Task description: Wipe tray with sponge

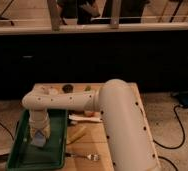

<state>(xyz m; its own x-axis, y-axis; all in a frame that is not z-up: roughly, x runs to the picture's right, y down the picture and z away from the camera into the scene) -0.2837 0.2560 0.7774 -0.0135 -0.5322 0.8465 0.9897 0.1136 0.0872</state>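
Observation:
The dark green tray point(22, 159) lies at the front left of the wooden table. My white arm reaches left from the big shoulder housing and bends down over the tray. The gripper point(39, 134) points straight down into the tray's middle. It is shut on the sponge point(38, 139), a small pale blue-grey block that rests against the tray's floor. The wrist hides the top of the sponge.
A yellow elongated object point(77, 135) lies just right of the tray, with a fork point(85, 156) nearer the front edge. Small items point(67, 88) stand at the table's back. A dark counter wall runs behind. Cables point(176, 135) cross the floor on the right.

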